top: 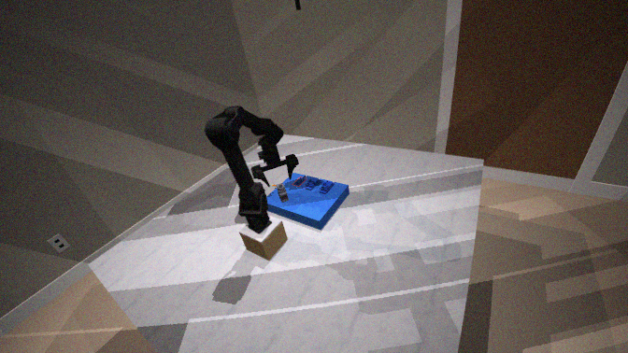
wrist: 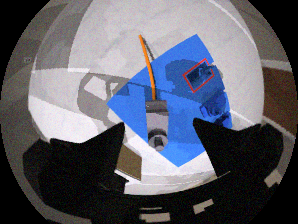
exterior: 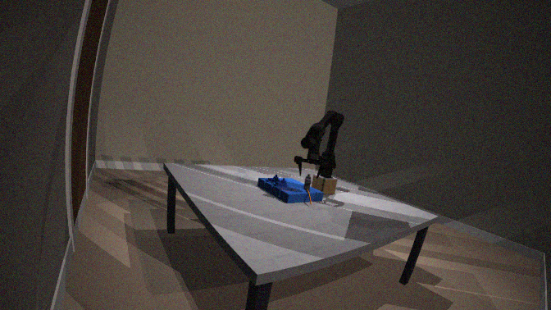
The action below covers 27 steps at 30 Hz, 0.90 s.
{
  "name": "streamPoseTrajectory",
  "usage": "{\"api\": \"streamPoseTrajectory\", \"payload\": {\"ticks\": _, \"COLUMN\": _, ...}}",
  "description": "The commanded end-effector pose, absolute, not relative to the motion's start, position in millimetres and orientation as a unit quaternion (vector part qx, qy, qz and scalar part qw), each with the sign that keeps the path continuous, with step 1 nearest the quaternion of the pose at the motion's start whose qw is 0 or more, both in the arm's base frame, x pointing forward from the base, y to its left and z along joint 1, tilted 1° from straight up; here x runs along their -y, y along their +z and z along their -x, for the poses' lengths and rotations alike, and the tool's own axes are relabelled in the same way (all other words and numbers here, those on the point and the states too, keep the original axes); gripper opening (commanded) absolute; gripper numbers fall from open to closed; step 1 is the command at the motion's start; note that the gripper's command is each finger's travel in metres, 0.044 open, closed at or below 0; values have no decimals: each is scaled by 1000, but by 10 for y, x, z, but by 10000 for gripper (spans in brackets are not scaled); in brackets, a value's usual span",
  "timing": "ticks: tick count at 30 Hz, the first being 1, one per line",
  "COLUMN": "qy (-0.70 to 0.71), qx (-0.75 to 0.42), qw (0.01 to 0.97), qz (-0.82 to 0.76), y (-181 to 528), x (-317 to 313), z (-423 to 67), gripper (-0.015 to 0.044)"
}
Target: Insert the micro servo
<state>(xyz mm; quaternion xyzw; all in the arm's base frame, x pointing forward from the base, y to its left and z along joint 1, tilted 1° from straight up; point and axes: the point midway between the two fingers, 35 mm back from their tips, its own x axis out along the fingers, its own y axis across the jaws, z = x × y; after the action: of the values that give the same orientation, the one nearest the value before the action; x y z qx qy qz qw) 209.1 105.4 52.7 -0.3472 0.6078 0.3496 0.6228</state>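
While the claw (wrist: 160,137) hangs wide open and empty, the micro servo (wrist: 157,124) stands below — between its fingers.

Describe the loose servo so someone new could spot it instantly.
Find the blue deck on the table, beside the arm's wooden base block. The servo stands on the deck's corner nearest the arm, below the open tool. Unlike the seated blue servos, it is grey, trailing an orange cable.

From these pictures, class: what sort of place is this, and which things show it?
Probably an indoor room used as a robot workbench: a table on dark legs, a wood floor, and an arm mounted beside a blue deck.
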Motion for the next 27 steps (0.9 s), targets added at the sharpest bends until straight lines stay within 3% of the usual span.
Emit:
{"api": "streamPoseTrajectory", "payload": {"ticks": 1, "qy": 353, "qx": -612, "qw": 616, "qz": 348, "y": 424, "x": -1046, "z": -2067, "gripper": 440}}
{"api": "streamPoseTrajectory", "payload": {"ticks": 10, "qy": 353, "qx": -612, "qw": 616, "qz": 348, "y": 321, "x": -1045, "z": -2065, "gripper": 440}}
{"api": "streamPoseTrajectory", "payload": {"ticks": 23, "qy": 353, "qx": -612, "qw": 616, "qz": 348, "y": 321, "x": -1045, "z": -2065, "gripper": 99}}
{"api": "streamPoseTrajectory", "payload": {"ticks": 27, "qy": 353, "qx": -612, "qw": 616, "qz": 348, "y": 321, "x": -1045, "z": -2065, "gripper": 72}}
